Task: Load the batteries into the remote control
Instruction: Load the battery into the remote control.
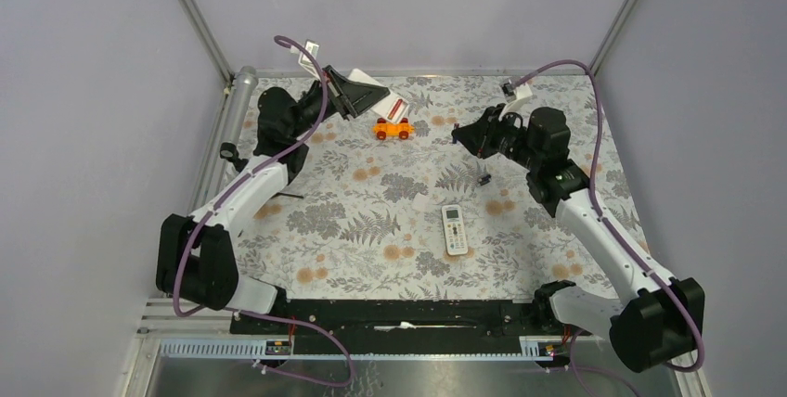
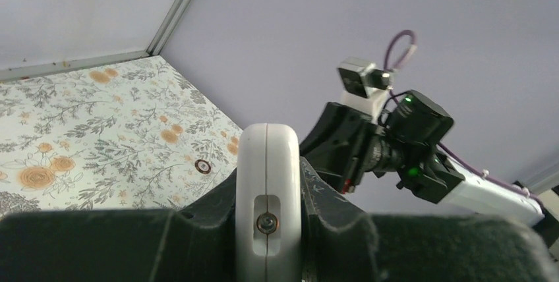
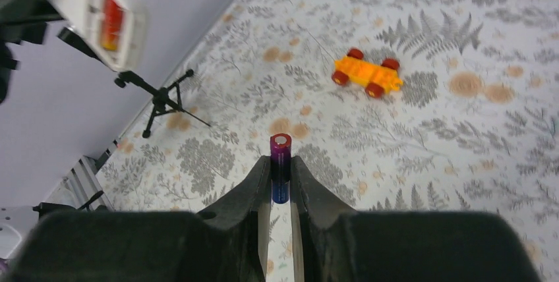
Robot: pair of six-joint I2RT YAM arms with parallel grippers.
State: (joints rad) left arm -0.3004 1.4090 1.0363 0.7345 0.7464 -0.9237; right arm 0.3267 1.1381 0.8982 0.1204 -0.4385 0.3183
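Note:
My left gripper (image 1: 345, 91) is raised at the back left and shut on the remote control (image 1: 373, 94), gripping its white edge (image 2: 267, 163). In the right wrist view the remote control (image 3: 99, 5) shows an open slot in its back with a red battery (image 3: 112, 20) lying in it. My right gripper (image 3: 281, 167) is shut on a second battery (image 3: 280, 153), red at the tip and blue below, which sticks out past the fingertips. This gripper (image 1: 464, 134) hangs above the table, to the right of the remote and apart from it.
A white remote with a pale green screen (image 1: 454, 229) lies at centre front. An orange toy car (image 1: 393, 128) sits near the back. A tiny black piece (image 1: 483, 178) lies below the right gripper. A small black tripod (image 3: 161, 101) stands at the left, and a small ring (image 2: 203, 166) lies on the cloth.

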